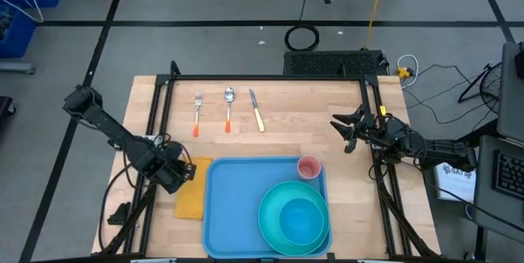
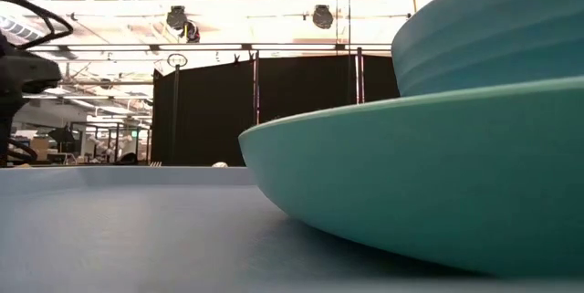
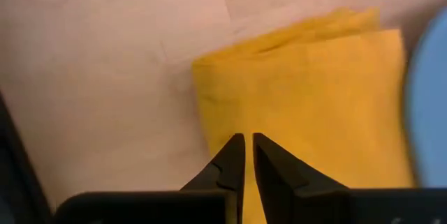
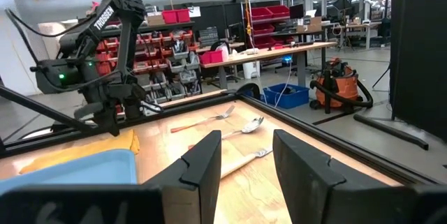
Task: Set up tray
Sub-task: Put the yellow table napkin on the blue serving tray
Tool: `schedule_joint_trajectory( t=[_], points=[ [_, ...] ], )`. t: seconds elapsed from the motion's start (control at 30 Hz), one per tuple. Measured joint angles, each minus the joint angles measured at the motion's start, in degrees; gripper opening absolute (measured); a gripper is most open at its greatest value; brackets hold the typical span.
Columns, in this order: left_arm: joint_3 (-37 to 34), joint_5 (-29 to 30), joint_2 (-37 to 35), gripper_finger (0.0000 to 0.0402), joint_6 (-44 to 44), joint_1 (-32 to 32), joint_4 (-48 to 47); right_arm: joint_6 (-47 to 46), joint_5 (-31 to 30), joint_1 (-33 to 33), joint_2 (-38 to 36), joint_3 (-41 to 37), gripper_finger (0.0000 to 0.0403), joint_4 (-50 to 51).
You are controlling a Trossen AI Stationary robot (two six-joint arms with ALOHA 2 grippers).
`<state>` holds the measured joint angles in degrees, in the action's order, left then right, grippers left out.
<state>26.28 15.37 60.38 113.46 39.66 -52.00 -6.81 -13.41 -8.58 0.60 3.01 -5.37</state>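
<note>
Tray: the light-blue tray (image 1: 233, 206) lies at the near edge of the counter (image 1: 286, 132), about midway across.
On the tray: a teal plate (image 1: 274, 226) sits in the near right part with a teal bowl (image 1: 301, 218) inside it; a small pink cup (image 1: 309, 167) stands at the far right corner. By my reckoning these pieces are already in place.
Napkin: a yellow-orange napkin (image 1: 191, 189) lies flat on the counter just left of the tray, touching or nearly touching its rim; I cannot tell which.
Left pincer: the left pincer (image 3: 248, 155) is low over the far end of the napkin, its fingers drawn almost together with only a slit between them and nothing clamped that I can see.
Right pincer: the right pincer (image 1: 347, 129) waits at the right side of the counter, well apart from the tray, fingers spread and empty.
Cutlery: a fork (image 1: 197, 114), a spoon (image 1: 228, 107) and a knife (image 1: 256, 110) lie side by side at the far part of the counter, untouched.
Progress: roughly halfway, I judge; the cutlery is not yet beside the tray, and the napkin may want settling.
</note>
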Motion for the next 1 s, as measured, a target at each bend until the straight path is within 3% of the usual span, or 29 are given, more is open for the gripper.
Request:
schedule_joint_trajectory(
  t=[0.13,0.6,0.8,1.0],
  points=[
    [0.03,-7.13,2.20,0.0040,0.73,0.07,-0.77,0.00,0.00,0.00,0.00,0.00,0.0123,0.00],
    [0.63,-6.18,2.77,0.0027,3.29,0.92,-0.22,0.00,0.00,0.00,0.02,0.00,0.0123,-0.03],
    [0.63,-8.74,2.77,0.0091,3.38,0.94,0.01,-0.01,0.00,0.00,0.02,0.00,0.0123,-0.01],
    [0.50,-5.15,2.77,0.0154,3.38,0.94,3.31,0.00,0.00,0.00,0.02,-0.01,0.0123,0.00]
  ],
)
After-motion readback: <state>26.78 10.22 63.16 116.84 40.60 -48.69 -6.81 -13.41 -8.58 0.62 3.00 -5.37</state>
